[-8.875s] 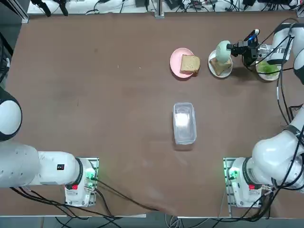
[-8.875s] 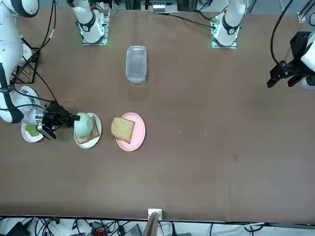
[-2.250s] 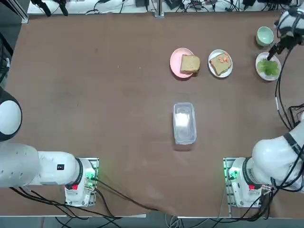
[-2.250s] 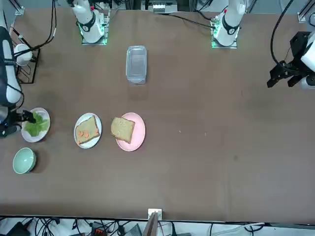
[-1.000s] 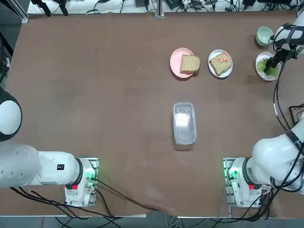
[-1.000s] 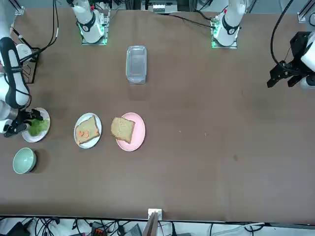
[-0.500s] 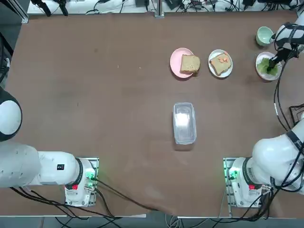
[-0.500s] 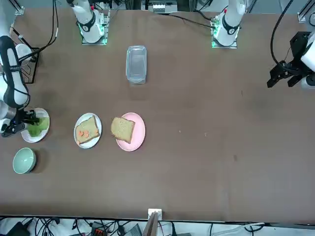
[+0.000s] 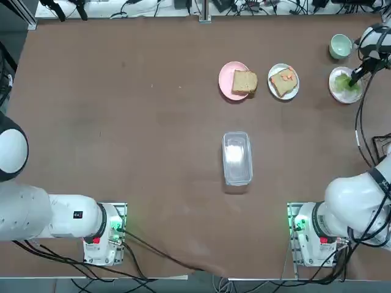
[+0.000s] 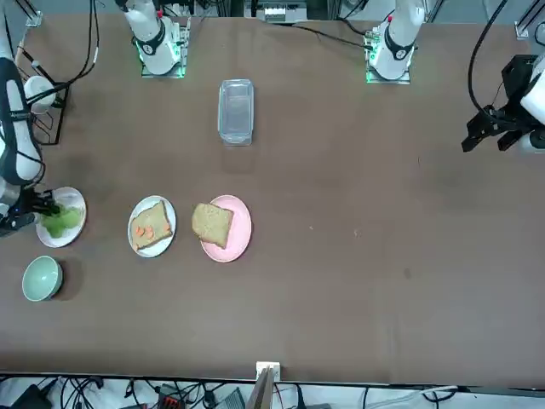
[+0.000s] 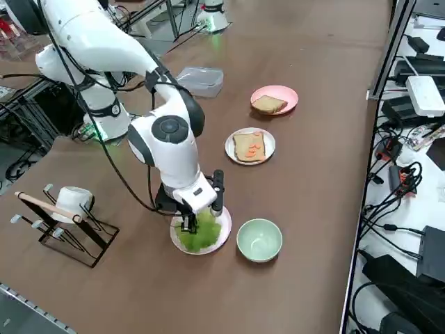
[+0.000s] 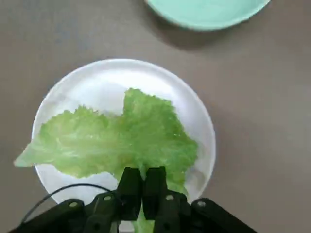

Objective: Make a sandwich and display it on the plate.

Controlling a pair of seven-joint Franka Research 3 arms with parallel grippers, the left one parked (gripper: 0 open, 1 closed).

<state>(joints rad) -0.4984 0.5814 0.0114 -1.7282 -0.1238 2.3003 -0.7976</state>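
Lettuce leaf (image 12: pixel 121 141) pinched at near edge by shut right end effector (image 12: pixel 142 187), spreading ahead over white plate (image 12: pixel 194 116); bread slice (image 9: pixel 283 82) off sideways.

Light: even and bright, from overhead, across the brown table (image 9: pixel 122 91).
Shadows: soft and short; a dim patch beside the green bowl (image 12: pixel 209 9) in the wrist view.
Glare: pale sheen on the clear container (image 9: pixel 237 157).
Focus: wrist view slightly soft; lettuce (image 12: pixel 116 141) readable.
Edges: no marked bending.
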